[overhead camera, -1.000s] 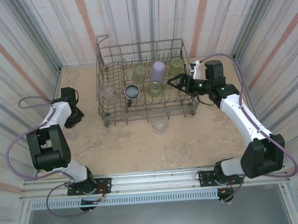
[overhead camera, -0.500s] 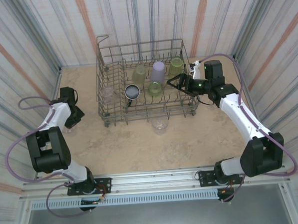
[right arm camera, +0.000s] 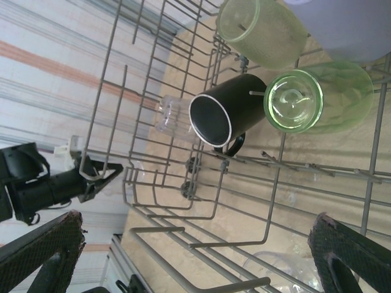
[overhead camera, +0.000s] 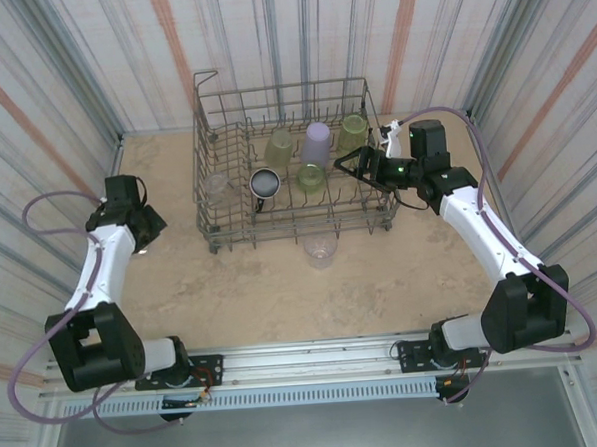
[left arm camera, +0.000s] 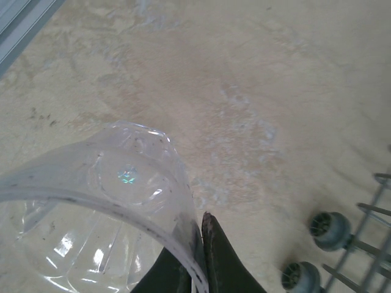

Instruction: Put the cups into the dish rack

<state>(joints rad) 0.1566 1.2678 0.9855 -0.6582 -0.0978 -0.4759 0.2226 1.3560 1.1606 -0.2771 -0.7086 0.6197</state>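
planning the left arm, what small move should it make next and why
Probably swing the clear cup right, toward the dish rack: the left gripper is shut on its rim, and it sits left of the rack, outside it.

The table (overhead camera: 252, 296) lies open before the dish rack (overhead camera: 279, 226), save a clear cup (overhead camera: 321, 249), perhaps touching it.

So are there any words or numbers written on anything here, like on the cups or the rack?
None can be read.
clear cup: a tiny shiny mark on its bottom, too blurred to read.
black cup: no writing shows.
green cup: no writing shows.
rack: bare wire, no label.
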